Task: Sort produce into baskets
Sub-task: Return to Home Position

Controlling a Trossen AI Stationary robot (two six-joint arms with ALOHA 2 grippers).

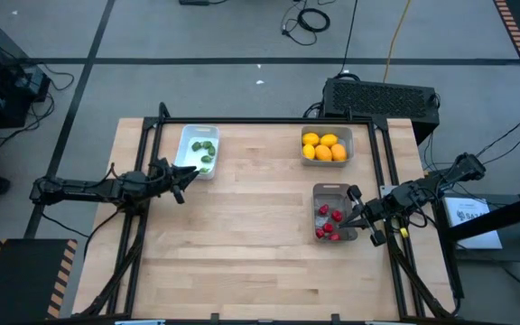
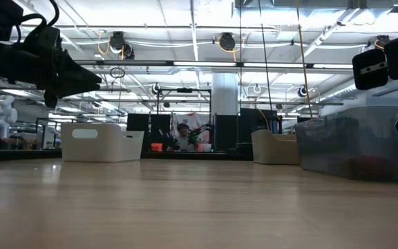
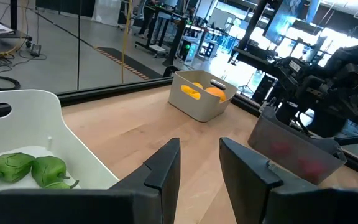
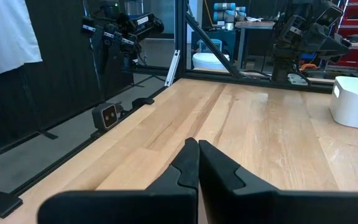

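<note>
Every piece of produce in view lies in a basket. The green bell peppers (image 1: 204,152) are in the white basket (image 1: 197,129) at the far left of the tabletop (image 1: 242,235), the lemons (image 1: 324,146) are in the pale grey basket (image 1: 328,130) at the far right, and the red pieces (image 1: 330,223) are in the dark grey basket (image 1: 328,194) nearer the front.

The sorting therefore looks finished, and the step in hand is judged to be the retreat to rest.

The left hand (image 1: 181,181) hovers just beside the white basket's near end. Its fingers stand a little apart with nothing between them, as its own wrist view shows. The right hand (image 1: 357,206) sits at the outer edge of the dark grey basket with its fingers pressed together and empty. From overhead it seems to hang just above the rim rather than touch it, though the angle makes that hard to settle.

The next move asks little: each arm should draw back toward its own side. The right arm should probably lift first, so that its fingers clear the basket wall and do not drag the basket along. The left arm needs the same care near the white basket's corner.
</note>
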